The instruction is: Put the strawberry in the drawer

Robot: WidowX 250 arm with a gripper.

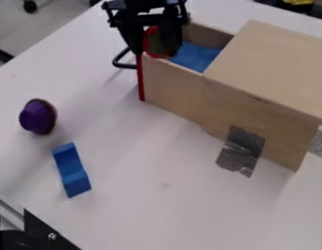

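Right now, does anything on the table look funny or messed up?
Yes, the shiny grey tape looks odd. It's wrinkled and runs down the side of the wooden box onto the white table. Maybe it keeps the box from sliding. I don't see any spills.

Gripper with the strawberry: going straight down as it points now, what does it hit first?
Likely the open drawer: its side wall's top edge near the red front, or the blue lining inside. Depth is unclear from this angle.
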